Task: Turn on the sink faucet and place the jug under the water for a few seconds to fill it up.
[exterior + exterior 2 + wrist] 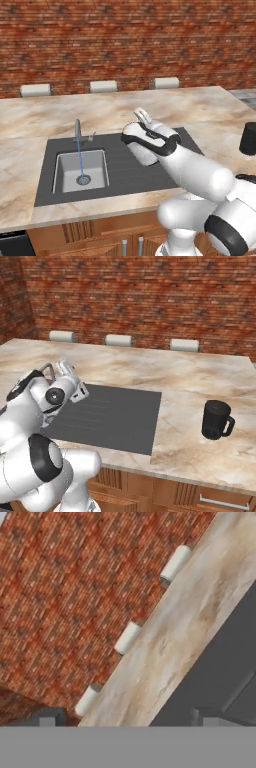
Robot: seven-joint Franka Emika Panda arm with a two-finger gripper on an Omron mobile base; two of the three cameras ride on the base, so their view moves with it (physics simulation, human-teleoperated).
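The sink faucet (78,131) stands upright at the back of the sink (131,172), and a thin blue stream of water (80,161) runs from it to the basin drain. The black jug (216,420) with its loop handle stands on the marble counter well to the right of the sink, also at the right edge (248,138) of the left base view. My gripper (142,115) hovers above the ribbed drainboard (115,416), between faucet and jug, pointing toward the far wall. Its fingers (48,720) stand wide apart: it is open and holds nothing.
The marble counter (45,120) runs around the sink and ends short of a brick wall (125,40). Three white stool tops (103,86) line the counter's far edge. Wooden cabinet fronts (220,498) sit below the near edge.
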